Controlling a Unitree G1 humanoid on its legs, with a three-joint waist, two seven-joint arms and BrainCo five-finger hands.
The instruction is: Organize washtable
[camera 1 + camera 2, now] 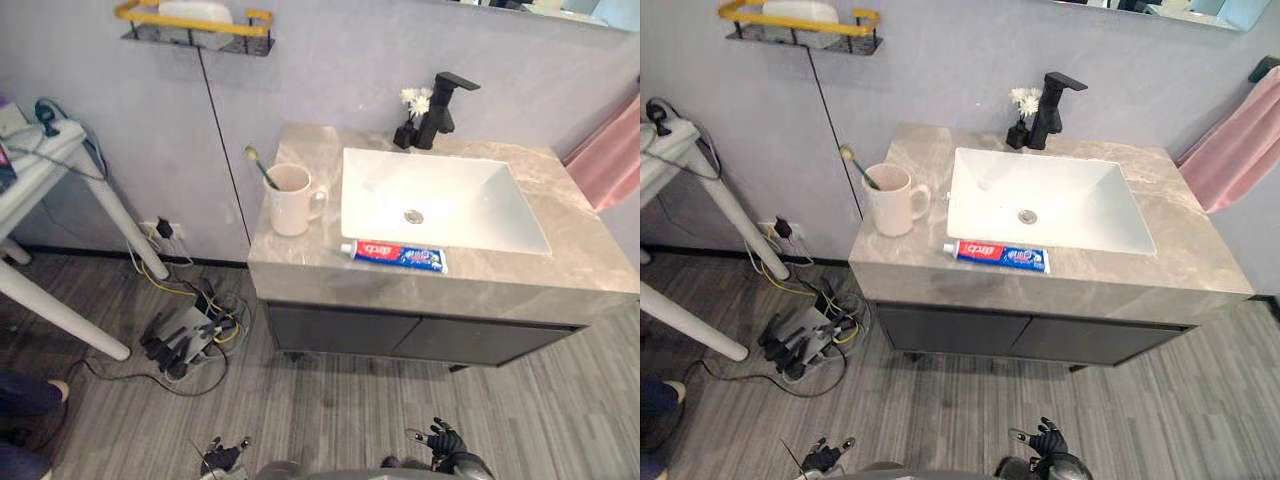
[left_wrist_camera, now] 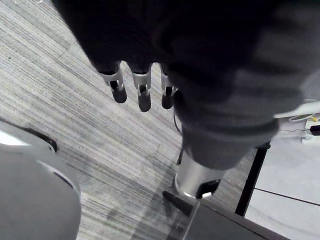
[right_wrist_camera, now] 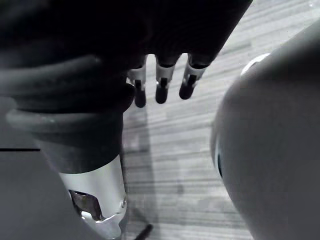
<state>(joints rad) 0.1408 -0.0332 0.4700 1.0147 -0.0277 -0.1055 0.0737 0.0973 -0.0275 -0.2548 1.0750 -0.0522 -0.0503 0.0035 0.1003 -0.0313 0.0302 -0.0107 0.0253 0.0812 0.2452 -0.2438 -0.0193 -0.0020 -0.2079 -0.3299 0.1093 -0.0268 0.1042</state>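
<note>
Stereo head pair, downward over washtable (image 1: 520, 285)

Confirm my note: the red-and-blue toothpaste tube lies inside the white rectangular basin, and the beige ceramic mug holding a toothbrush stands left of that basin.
Not quite. The red-and-blue toothpaste tube lies on the grey stone countertop in front of the white rectangular basin, not inside it, as the left eye view shows. The beige ceramic mug holding a toothbrush does stand left of that basin.
</note>
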